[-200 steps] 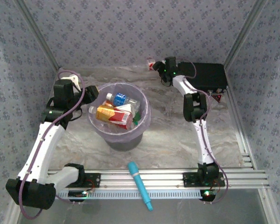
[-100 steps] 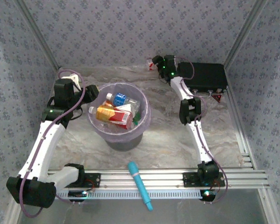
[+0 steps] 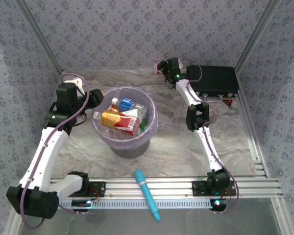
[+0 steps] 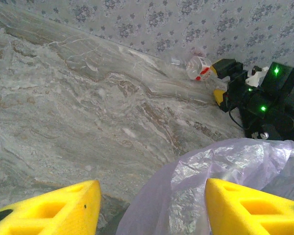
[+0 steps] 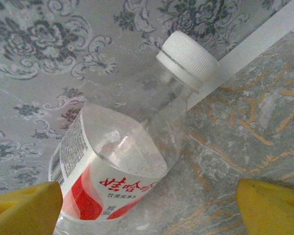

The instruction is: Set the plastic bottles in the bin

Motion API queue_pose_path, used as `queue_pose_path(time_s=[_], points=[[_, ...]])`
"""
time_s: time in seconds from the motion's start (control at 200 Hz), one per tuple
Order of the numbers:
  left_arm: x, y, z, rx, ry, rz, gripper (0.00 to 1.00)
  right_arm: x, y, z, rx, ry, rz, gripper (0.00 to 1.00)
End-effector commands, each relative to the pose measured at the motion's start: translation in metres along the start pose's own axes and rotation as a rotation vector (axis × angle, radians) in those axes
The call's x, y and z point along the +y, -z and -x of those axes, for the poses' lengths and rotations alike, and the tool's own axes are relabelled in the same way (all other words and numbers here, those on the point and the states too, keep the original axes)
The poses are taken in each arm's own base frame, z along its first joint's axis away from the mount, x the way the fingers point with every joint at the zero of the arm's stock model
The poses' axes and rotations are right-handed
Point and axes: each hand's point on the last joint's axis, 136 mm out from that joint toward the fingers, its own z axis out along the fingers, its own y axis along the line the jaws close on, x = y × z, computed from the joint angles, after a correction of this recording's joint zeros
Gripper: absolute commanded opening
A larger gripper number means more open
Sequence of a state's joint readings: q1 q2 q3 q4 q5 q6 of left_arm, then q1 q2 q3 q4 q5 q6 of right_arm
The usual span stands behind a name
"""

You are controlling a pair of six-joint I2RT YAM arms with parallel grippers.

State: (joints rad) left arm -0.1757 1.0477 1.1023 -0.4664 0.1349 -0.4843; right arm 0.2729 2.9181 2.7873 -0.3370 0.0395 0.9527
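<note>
Stretched farther toward the upper-centre back wall (image 3: 137, 29), the right arm (image 3: 206, 137) is the nearer one. One lilac bin (image 3: 154, 122), centre-left, holds at least four bottles (image 3: 118, 119). The left gripper (image 3: 94, 97) hovers at its rim, half-spread and empty. The right gripper (image 3: 163, 67), jaws wide and empty, flanks one white-capped bottle (image 5: 122, 161) lying dead ahead, cap pointing upper right.

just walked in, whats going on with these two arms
The right claw is at the back wall, open around a clear bottle with a red and white label lying there, not gripping it. The left claw hangs open and empty at the rim of the bin. Several bottles already lie in it.
</note>
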Motion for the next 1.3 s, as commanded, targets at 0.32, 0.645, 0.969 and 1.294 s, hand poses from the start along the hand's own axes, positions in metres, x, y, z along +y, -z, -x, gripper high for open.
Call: queue_pose_path(time_s=[0.32, 0.645, 0.969, 1.294], points=[[-0.006, 0.01, 0.015, -0.073, 0.02, -0.034, 0.59, -0.04, -0.031, -0.035, 0.089, -0.087, -0.002, 0.93], [-0.005, 0.013, 0.017, -0.077, 0.017, -0.024, 0.59, -0.058, -0.048, -0.022, 0.044, -0.186, 0.043, 0.83], [-0.006, 0.01, 0.019, -0.08, 0.024, -0.026, 0.6, -0.066, -0.045, -0.02, 0.074, -0.178, 0.02, 0.55], [-0.006, 0.012, 0.019, -0.084, 0.028, -0.027, 0.6, -0.05, -0.031, -0.023, 0.136, -0.143, 0.045, 0.44]])
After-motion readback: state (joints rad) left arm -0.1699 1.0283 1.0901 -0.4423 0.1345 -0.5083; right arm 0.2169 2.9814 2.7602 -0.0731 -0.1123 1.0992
